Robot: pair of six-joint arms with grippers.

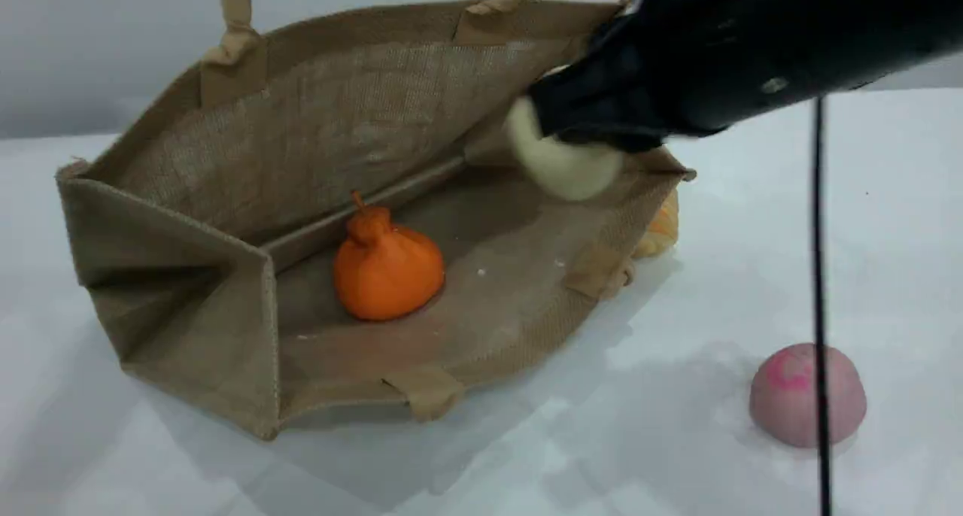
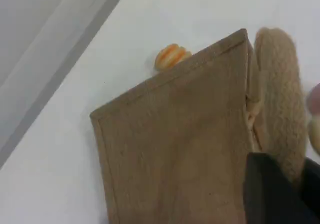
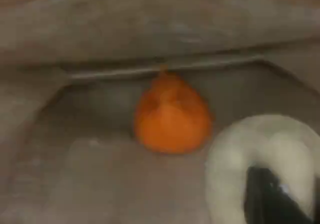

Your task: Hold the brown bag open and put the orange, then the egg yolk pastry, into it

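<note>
White table (image 1: 752,223): right gripper (image 1: 560,129) jaws clamp the pastry (image 1: 560,166) over the bag (image 1: 226,290) mouth's right edge; orange (image 1: 387,264) lies inside. Left jaws closed.

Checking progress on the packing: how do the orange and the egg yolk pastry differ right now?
The orange is bright orange with a knobby top; the egg yolk pastry is cream-white and smooth-looking. The orange lies free on the inner wall of the brown bag; the pastry is held by the right end effector above the bag's mouth edge. The orange looks larger. Both are rounded foods.
</note>
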